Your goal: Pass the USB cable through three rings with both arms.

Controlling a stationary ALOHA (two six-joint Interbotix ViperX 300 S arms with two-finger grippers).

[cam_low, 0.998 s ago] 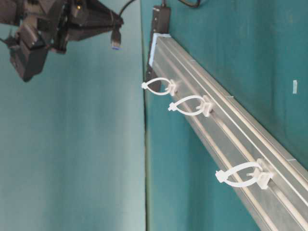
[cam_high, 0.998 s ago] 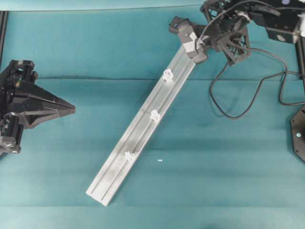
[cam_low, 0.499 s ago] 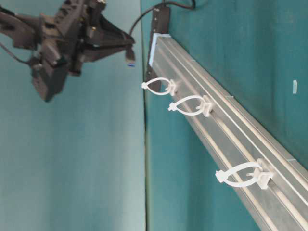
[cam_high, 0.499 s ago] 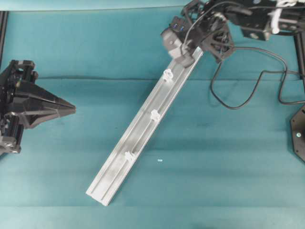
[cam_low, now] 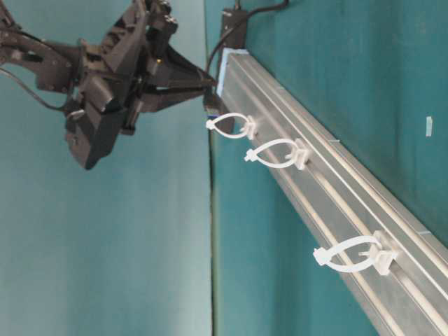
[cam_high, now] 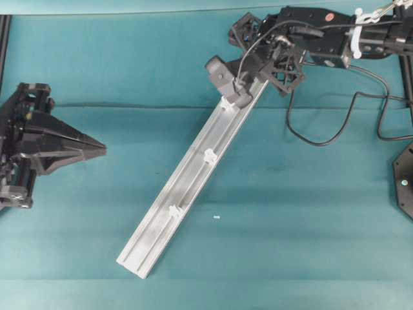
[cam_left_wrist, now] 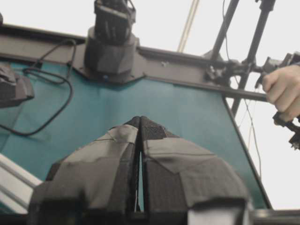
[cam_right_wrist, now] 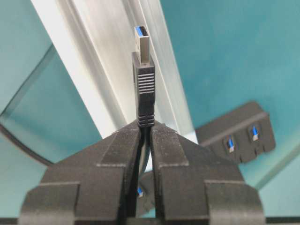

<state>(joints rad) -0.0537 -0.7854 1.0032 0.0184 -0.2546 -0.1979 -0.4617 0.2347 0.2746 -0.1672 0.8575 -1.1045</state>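
The USB cable's black plug (cam_right_wrist: 145,93) sticks out from between the fingertips of my right gripper (cam_right_wrist: 146,125), which is shut on it, metal tip forward over the silver rail (cam_right_wrist: 108,61). In the table-level view the plug (cam_low: 212,106) hangs just short of the first ring (cam_low: 231,124); the second ring (cam_low: 276,152) and third ring (cam_low: 350,255) follow along the rail. From overhead, the right gripper (cam_high: 240,95) is at the rail's upper end beside the first ring (cam_high: 227,102). The cable (cam_high: 322,139) trails in loops to the right. My left gripper (cam_high: 102,147) is shut and empty, far left of the rail.
A black hub with blue sockets (cam_right_wrist: 239,129) lies at the rail's top end (cam_low: 234,24). The rail (cam_high: 187,187) runs diagonally across the teal cloth. A person's hand (cam_left_wrist: 281,89) grips a frame beyond the table's edge. A robot base (cam_high: 405,181) sits at the right edge.
The right gripper has carried the plug down and left from above the hub to the rail's upper end, close to the first ring. The left arm has barely moved.
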